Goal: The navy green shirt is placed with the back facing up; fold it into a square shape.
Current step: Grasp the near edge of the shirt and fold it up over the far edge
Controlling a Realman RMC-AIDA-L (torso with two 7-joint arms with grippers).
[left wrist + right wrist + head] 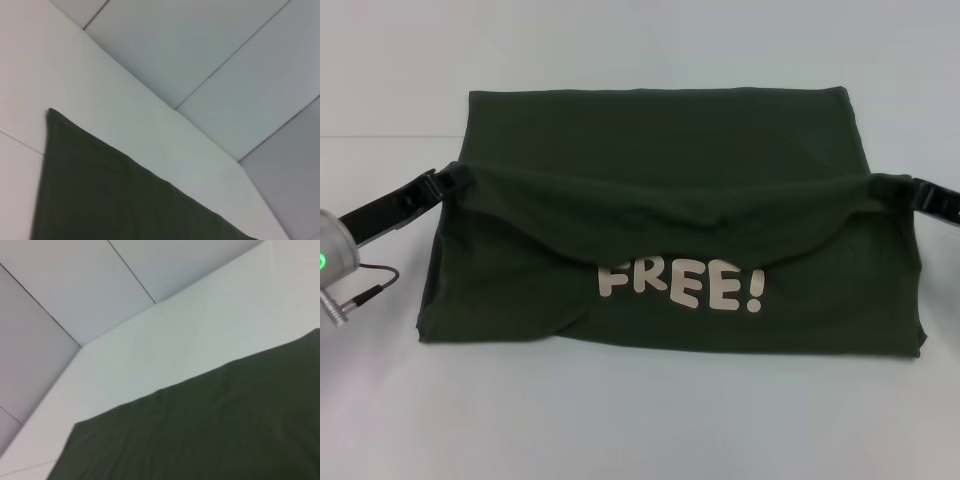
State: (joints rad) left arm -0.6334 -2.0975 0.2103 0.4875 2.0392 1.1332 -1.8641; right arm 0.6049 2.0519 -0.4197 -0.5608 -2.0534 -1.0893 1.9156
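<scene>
The navy green shirt (660, 130) lies spread on the white table (620, 420). One layer is lifted and turned over, so the cream "FREE!" lettering (680, 285) faces me. Its upper edge sags between the two grippers. My left gripper (458, 180) is shut on the shirt's left edge. My right gripper (882, 186) is shut on the right edge at the same height. The plain back panel shows behind the held edge. The left wrist view shows a corner of the shirt (115, 200). The right wrist view shows the shirt (210, 430) from the other side. Neither wrist view shows fingers.
The white table extends on all sides of the shirt, with bare surface in front and to both sides. My left arm's wrist, with a green light (325, 262) and a thin cable (375, 270), hangs over the table's left part. Grey wall panels (225, 60) stand behind the table.
</scene>
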